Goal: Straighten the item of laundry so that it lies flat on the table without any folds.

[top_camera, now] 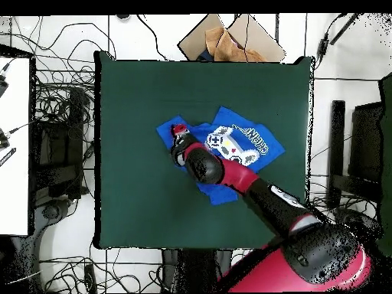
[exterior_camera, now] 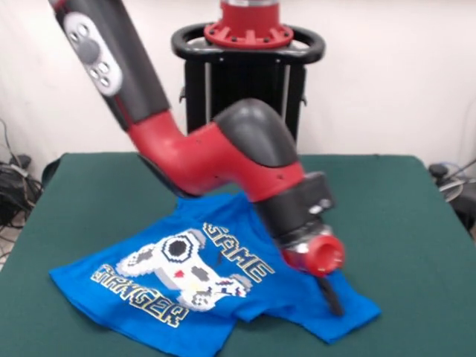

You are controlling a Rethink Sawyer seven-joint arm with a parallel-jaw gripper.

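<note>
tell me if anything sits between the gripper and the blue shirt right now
Nothing visible does. The gripper is already down on the blue shirt, at the part lying toward the front view's right. The shirt is the only thing on the green table, so no other object blocks it.

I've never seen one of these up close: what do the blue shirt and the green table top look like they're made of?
The blue shirt looks like soft knit fabric, probably cotton: it creases and folds over itself, with a matte printed graphic. The green table top seems covered in a felt-like cloth, since it is dull with no shine or grain.
</note>
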